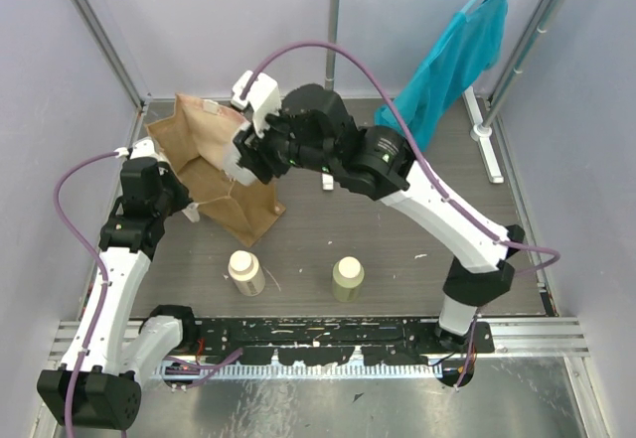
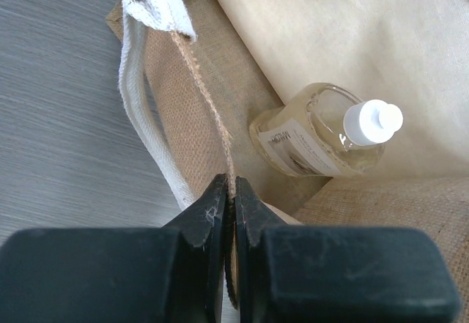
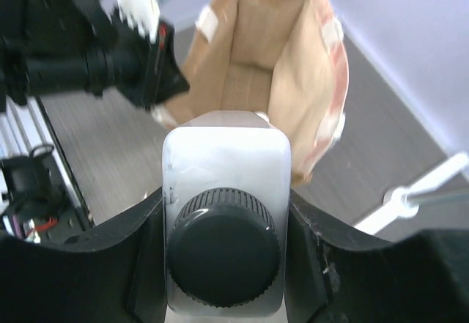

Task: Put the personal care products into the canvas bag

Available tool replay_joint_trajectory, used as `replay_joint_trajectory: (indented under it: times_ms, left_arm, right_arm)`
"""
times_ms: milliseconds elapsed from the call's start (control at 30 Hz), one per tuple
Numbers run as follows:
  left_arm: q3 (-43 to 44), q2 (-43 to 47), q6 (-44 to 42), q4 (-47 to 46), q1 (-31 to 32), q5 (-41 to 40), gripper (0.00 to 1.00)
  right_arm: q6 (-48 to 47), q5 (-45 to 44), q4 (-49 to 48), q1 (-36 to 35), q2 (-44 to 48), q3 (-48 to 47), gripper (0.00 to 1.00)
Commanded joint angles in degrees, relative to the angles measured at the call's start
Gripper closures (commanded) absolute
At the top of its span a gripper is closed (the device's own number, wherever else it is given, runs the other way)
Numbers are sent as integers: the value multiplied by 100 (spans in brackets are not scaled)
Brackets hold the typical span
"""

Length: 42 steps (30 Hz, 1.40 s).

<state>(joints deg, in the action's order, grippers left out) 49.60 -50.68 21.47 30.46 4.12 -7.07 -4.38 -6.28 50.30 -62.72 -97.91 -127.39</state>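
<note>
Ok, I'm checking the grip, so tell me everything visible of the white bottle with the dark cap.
The white bottle is rectangular with rounded edges, plastic-looking, topped by a ribbed dark screw cap that faces the wrist camera. The right gripper clamps its two sides; the open canvas bag lies beyond it.

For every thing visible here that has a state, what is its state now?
canvas bag: upright, mouth open, rim pinched.
left claw: shut on the bag's rim.
right claw: shut on white bottle.
white bottle: held, dark cap on, outside the bag.
amber bottle: lying inside the bag, capped.
cream bottle: standing on table.
olive-green bottle: standing on table.
teal garment: hanging.
</note>
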Motion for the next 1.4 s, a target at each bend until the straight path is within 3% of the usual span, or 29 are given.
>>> replay_joint_trajectory:
  times_ms: [0, 100, 300, 600, 933, 1367]
  left_arm:
    - [-48, 21, -53, -227, 1, 218, 87]
    - [-45, 54, -62, -252, 1, 253, 87]
    - [-52, 85, -66, -277, -1, 359, 88]
    - [-63, 225, -29, -222, 1, 407, 89]
    - [-47, 299, -12, -215, 1, 387, 89]
    - [-73, 283, 6, -220, 1, 422, 88]
  right_arm:
    - [-474, 619, -1262, 401, -734, -1341, 100]
    - [-229, 1199, -1469, 799, -1231, -1938, 100]
    - [-180, 1639, -2363, 955, -1559, -1631, 100]
    - [-9, 1903, -2168, 885, -2053, -1329, 100]
    - [-134, 1191, -1465, 459, -2240, -1200, 100]
    - [-181, 725, -1101, 456, -2366, -935, 100]
